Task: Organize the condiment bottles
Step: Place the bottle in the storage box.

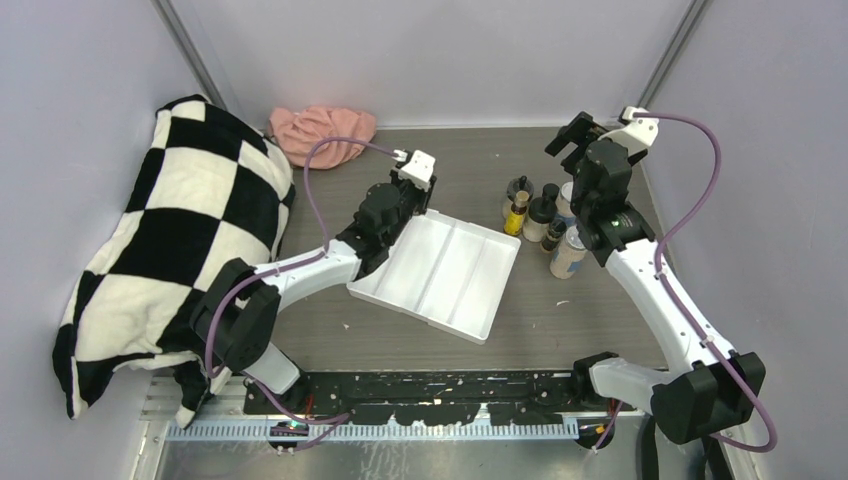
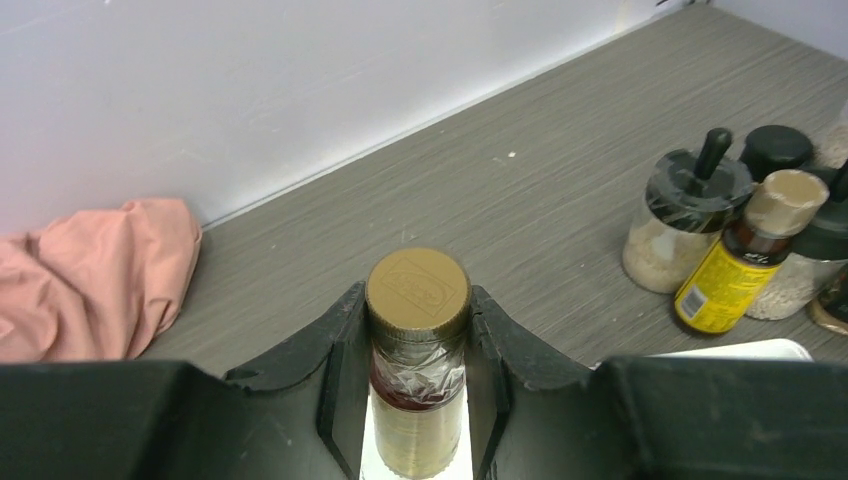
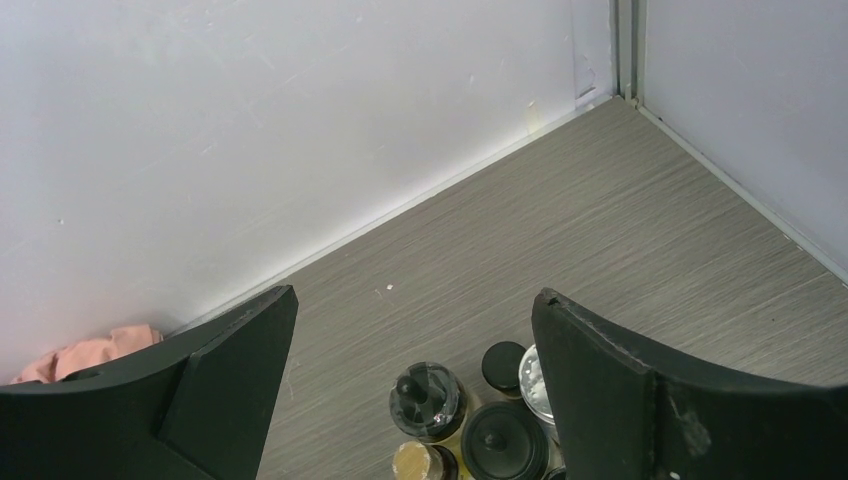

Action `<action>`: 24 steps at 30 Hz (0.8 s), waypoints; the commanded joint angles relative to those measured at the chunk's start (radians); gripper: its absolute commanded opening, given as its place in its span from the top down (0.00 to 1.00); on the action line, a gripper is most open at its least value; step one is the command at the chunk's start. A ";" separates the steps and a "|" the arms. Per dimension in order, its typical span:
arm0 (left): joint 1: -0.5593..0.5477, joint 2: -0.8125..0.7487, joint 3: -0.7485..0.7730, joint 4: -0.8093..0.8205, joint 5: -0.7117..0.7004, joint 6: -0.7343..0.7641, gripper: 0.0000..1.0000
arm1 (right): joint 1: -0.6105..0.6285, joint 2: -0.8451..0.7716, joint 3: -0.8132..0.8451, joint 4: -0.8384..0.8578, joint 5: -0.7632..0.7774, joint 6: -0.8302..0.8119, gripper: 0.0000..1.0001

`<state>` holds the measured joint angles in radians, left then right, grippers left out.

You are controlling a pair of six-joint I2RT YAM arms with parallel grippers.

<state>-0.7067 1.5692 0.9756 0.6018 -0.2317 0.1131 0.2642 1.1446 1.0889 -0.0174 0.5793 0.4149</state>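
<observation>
The left gripper (image 2: 418, 322) pinches a slim brown-capped bottle (image 2: 418, 292) by its neck, one finger (image 2: 340, 335) pressed to each side just under the cap. The bottle hangs over the 11 o'clock corner of the white tray (image 1: 450, 275), and white shows beneath it between the fingers. In the top view the left arm hides the bottle itself.

The tray lies at the middle of the table (image 1: 600, 315), turned askew, its long compartments bare.

The other condiment bottles (image 1: 541, 215) stand huddled at 3 o'clock from the tray, near it but apart. Among them the left wrist view shows a black-lidded jar (image 2: 690, 225) of beige grains touching a yellow brown-capped bottle (image 2: 745, 255) at its 4 o'clock.

The right gripper (image 3: 415, 340) hovers above that group with its fingers (image 3: 235, 360) spread wide and nothing between them; the lids sit at 6 o'clock in its own view.

A black-and-white checkered cloth (image 1: 170, 250) fills the table's 9 o'clock side, and a crumpled pink cloth (image 1: 322, 130) lies at 11 o'clock by the back wall
</observation>
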 commanded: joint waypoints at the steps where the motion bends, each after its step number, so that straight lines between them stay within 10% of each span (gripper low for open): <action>1: 0.001 -0.081 -0.035 0.180 -0.107 -0.005 1.00 | -0.004 -0.022 -0.001 0.025 -0.008 0.018 0.07; 24: 0.007 -0.045 -0.141 0.345 -0.279 -0.041 1.00 | -0.006 -0.025 -0.030 0.013 -0.013 0.019 0.07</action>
<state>-0.7063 1.5459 0.8360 0.7780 -0.4503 0.0856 0.2642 1.1381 1.0592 -0.0387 0.5644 0.4225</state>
